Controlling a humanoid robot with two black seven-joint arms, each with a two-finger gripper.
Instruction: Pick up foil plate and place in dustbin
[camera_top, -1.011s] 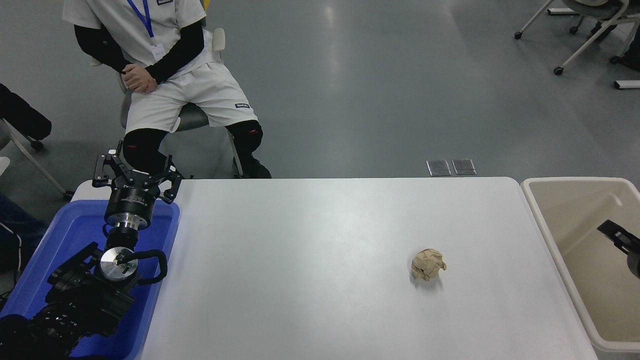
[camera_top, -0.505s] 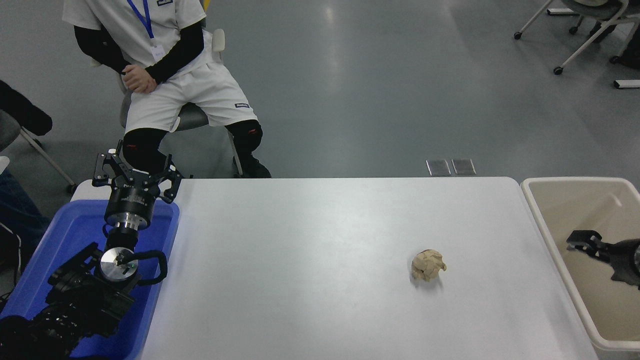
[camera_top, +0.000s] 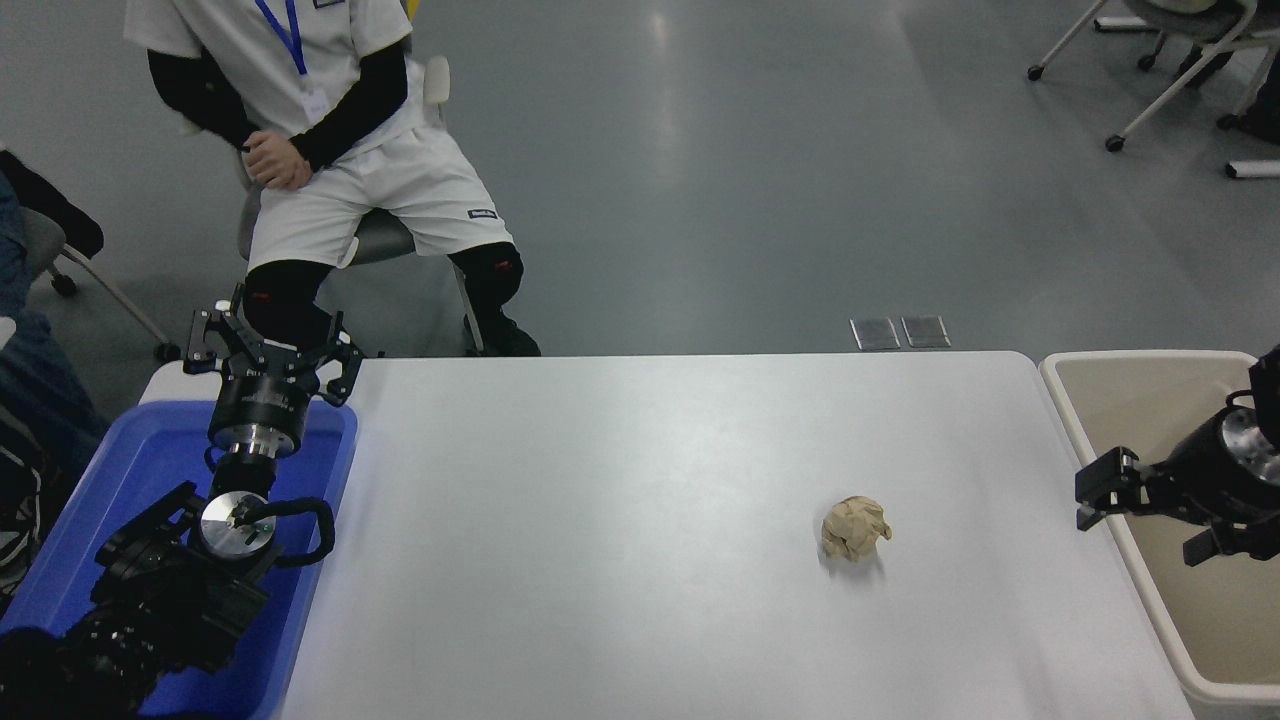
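Now the right pincer (camera_top: 1098, 493) hangs over the dustbin (camera_top: 1062, 398) rim, spread and holding nothing. Left pincer (camera_top: 270, 345) sits spread over the blue tub (camera_top: 330, 470).

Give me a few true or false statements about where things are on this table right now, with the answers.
1. A crumpled brown paper ball lies on the white table. True.
2. A foil plate sits on the table. False: none is visible.
3. The right gripper is over the dustbin's left rim. True.
4. The left gripper is holding the paper ball. False: it is parked, empty, above the blue tub.
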